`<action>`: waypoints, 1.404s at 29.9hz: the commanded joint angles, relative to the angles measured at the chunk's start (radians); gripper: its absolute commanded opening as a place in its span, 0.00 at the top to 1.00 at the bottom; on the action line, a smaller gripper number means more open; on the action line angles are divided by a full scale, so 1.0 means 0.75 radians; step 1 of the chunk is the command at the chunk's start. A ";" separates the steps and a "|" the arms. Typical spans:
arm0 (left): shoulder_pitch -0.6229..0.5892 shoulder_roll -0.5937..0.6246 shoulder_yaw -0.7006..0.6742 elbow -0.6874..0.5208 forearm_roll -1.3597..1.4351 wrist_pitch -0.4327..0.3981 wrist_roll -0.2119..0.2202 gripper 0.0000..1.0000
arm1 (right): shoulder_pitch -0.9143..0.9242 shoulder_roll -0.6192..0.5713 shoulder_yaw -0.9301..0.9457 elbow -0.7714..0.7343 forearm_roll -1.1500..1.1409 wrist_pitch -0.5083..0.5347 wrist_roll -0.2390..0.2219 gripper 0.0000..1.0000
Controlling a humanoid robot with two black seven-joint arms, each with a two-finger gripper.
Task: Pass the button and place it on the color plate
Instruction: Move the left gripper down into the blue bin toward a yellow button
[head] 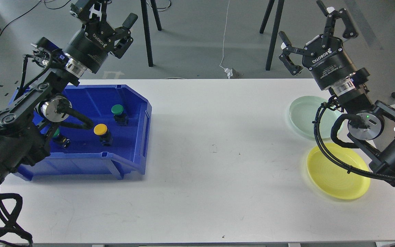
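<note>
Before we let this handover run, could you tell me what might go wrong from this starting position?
1. The yellow button and green button stand upright in the blue bin; the open left gripper might tip one while closing.
2. A third button is partly hidden behind the left arm, so it could be misjudged.
3. The right arm's cable loops over the yellow plate and green plate, and might snag during placing.

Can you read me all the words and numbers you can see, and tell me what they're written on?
"ROBOTIQ" in white letters, on the black body of the left end effector.
"ROBOTIQ" in white letters, on the black body of the right end effector.
Below it on the right end effector, a smaller white line that seems to read "2F Adaptive Gripper"; it is small, so I am not sure.
The blue bin, the buttons and the plates carry no readable text.
</note>
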 commanded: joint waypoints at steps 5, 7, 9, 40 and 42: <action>-0.001 -0.002 -0.007 0.002 -0.018 0.000 0.000 0.14 | -0.006 -0.002 0.002 -0.003 0.000 -0.002 0.000 0.01; 0.005 -0.008 -0.003 0.009 -0.069 0.000 0.000 0.14 | -0.008 -0.002 0.004 -0.005 0.000 -0.002 0.000 0.01; 0.016 -0.069 0.010 0.019 -0.106 0.000 0.000 0.14 | -0.008 0.000 0.004 -0.011 0.000 -0.002 0.000 0.01; -0.906 0.561 1.447 -0.509 0.312 0.000 0.000 0.14 | -0.092 -0.006 0.026 -0.016 0.000 0.002 0.017 0.01; -0.992 0.548 1.606 -0.489 0.392 0.030 0.000 0.14 | -0.112 -0.008 0.038 -0.016 0.000 0.002 0.017 0.01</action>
